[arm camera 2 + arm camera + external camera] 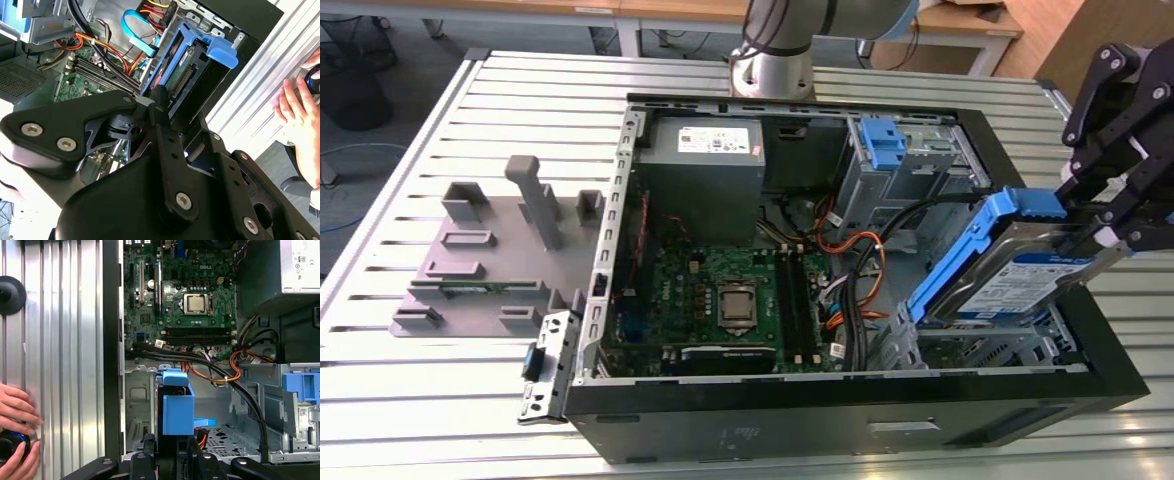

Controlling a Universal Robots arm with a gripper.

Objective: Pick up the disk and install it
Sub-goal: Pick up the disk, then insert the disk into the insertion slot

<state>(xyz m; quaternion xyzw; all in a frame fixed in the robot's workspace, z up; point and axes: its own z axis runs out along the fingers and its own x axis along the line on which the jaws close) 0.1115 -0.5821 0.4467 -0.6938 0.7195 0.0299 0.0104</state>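
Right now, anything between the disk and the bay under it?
Nothing visible blocks it. The pincer is shut on the disk, which hangs tilted over the bay, lower end near the frame. Black cables and a blue cable run close beside the bay. The disk hides part of the bay floor.

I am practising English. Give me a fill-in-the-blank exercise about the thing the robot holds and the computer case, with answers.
1. The gripper is shut on the disk, whose plastic frame is ___.
2. The disk is tilted over the open computer case, at the exterior view's ___ side.
3. The circuit board inside the case is ___.
Missing words: blue, right, green.
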